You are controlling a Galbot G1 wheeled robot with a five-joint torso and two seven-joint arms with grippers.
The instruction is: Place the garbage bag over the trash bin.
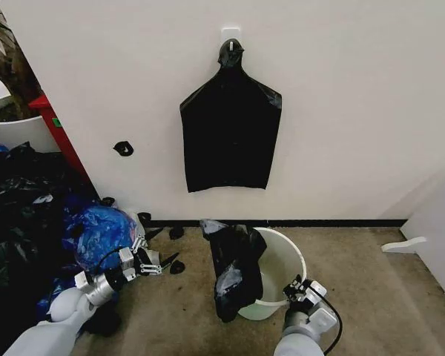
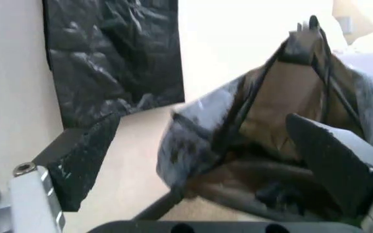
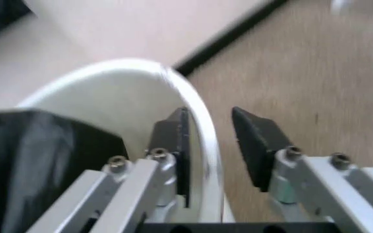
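Observation:
The trash bin [image 1: 283,261] is a round white bucket standing on the floor by the wall. The garbage bag [image 1: 233,271], black and crinkled, hangs over the bin's left rim and down its outside. My right gripper [image 1: 297,288] is open at the near right rim. In the right wrist view the right gripper [image 3: 209,145] straddles the bin's rim [image 3: 109,73], one finger inside and one outside, with the garbage bag [image 3: 31,155] beside it. My left gripper [image 1: 167,264] is open, well above the floor left of the bag. The left gripper [image 2: 206,155] faces the glossy bag [image 2: 196,128] without touching it.
A flat black bag [image 1: 230,130] hangs from a wall hook above the bin. A heap of black and blue bags [image 1: 37,215] fills the left side, with a white plant pot [image 1: 18,130] behind it. Black scraps [image 1: 123,148] dot the wall and floor. A white panel [image 1: 437,222] stands right.

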